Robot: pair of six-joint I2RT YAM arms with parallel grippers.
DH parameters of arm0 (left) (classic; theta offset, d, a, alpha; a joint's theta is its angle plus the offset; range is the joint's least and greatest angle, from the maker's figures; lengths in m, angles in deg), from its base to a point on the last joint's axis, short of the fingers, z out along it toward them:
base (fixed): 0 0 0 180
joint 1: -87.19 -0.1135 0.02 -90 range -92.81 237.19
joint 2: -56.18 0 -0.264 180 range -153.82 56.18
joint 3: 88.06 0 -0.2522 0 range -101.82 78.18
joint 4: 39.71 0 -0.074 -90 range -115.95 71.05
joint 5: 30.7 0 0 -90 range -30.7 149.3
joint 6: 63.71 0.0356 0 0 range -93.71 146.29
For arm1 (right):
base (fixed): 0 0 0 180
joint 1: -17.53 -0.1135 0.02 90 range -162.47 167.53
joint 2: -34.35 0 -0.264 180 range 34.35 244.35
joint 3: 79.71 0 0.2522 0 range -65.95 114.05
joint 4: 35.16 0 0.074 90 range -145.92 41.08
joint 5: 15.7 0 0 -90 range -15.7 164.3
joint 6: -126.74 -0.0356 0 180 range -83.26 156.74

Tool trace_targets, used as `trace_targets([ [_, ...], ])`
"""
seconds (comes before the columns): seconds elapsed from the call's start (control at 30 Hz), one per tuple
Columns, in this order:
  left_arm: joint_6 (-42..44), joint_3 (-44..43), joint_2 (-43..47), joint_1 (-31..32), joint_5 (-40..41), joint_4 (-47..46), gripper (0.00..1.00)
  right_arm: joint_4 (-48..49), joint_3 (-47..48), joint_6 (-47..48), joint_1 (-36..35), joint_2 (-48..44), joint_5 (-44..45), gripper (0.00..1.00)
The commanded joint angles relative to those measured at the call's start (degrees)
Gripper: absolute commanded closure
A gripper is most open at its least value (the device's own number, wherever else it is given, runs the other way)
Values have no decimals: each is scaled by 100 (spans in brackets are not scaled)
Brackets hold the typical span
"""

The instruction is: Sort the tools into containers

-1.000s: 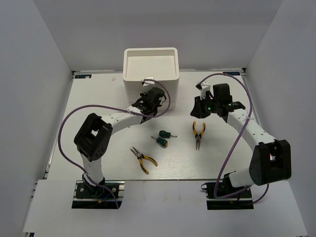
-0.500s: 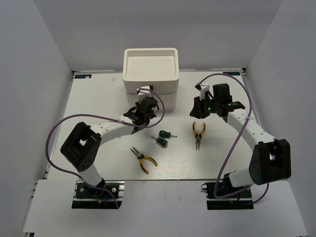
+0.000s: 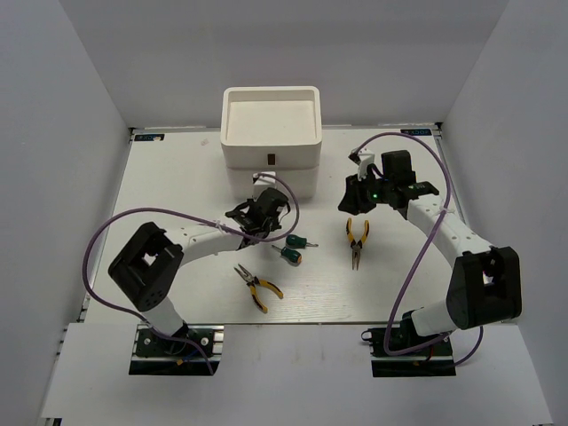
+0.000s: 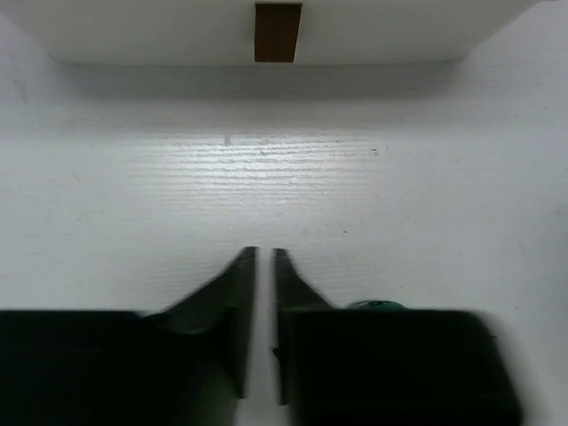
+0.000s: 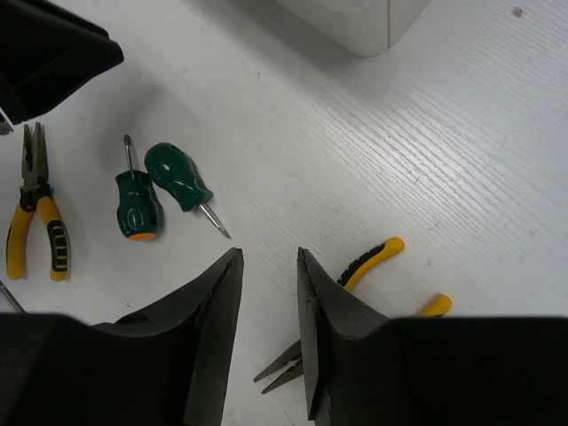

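Note:
The white organizer [image 3: 271, 115] stands at the back centre, its drawer fronts flush, one brown handle [image 3: 269, 161] showing; that handle also shows in the left wrist view [image 4: 278, 32]. My left gripper [image 3: 258, 213] [image 4: 264, 253] hovers low over the table in front of it, jaws nearly together and empty. Two stubby green screwdrivers [image 3: 300, 240] [image 3: 287, 255] lie just right of it. My right gripper [image 3: 355, 197] [image 5: 269, 255] is open above the yellow-handled pliers [image 3: 356, 240] [image 5: 377, 259]. A second pair of pliers [image 3: 258, 287] lies nearer. The thin long screwdrivers are out of view.
White walls enclose the table on the left, back and right. Purple cables loop off both arms. In the right wrist view the stubby screwdrivers [image 5: 133, 209] [image 5: 177, 177], the other pliers [image 5: 35, 213] and the organizer's corner [image 5: 364, 18] show.
My left gripper has drawn back from the organizer's drawer front toward the near side, uncovering the brown handle. My right gripper has stayed almost still.

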Motion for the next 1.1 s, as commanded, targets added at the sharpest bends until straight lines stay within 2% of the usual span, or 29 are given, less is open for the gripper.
trace_targets([
  [0.0,8,-602,56,-41,330,242,63,138,210,45,17,29,-152,63],
  [0.07,87,-726,2,-94,383,242,55,121,210,62,0,38,-144,61],
  [0.2,254,-1104,-235,-94,506,110,45,139,184,106,8,-6,-135,61],
  [0.57,492,-1790,-816,-261,682,225,43,147,158,124,17,-6,-91,61],
  [1.07,799,-2010,-983,-560,744,-144,43,121,149,177,17,3,-64,61],
])
